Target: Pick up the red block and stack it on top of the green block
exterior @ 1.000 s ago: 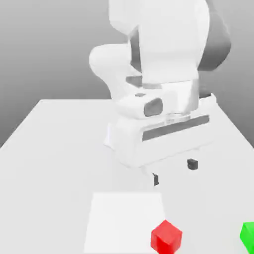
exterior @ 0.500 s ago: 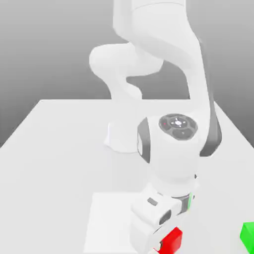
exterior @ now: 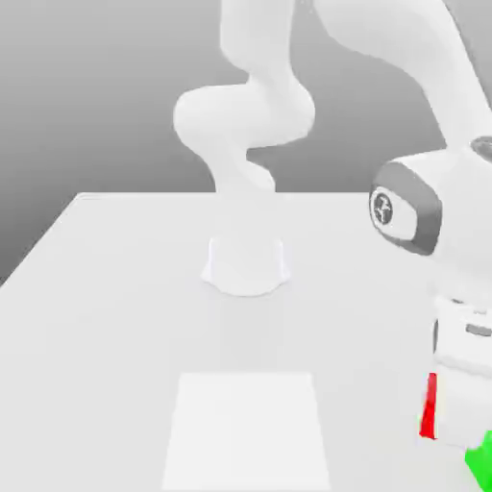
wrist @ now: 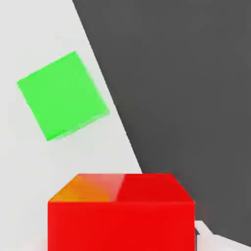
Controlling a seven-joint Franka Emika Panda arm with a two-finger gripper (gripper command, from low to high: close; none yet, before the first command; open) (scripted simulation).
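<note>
The red block [exterior: 429, 405] shows as a thin red sliver at the side of the white hand, off the table at the exterior view's right. My gripper [exterior: 444, 415] is shut on it; the hand's body covers the fingers. In the hand view the red block [wrist: 120, 213] sits close to the camera with glossy faces. The green block [exterior: 481, 457] rests on the table at the lower right corner of the exterior view, just below and beside the hand. In the hand view the green block [wrist: 61, 95] lies on the white table, apart from the red block and not under it.
The white table [exterior: 125, 317] carries a lighter rectangular patch [exterior: 248, 428] near its front. The arm's base [exterior: 247, 264] stands at the middle back. In the hand view the table's edge runs close to the green block, with dark floor [wrist: 186, 88] beyond.
The hand came down on the red block, closed on it and swung toward the exterior view's right with it, ending beside the green block.
</note>
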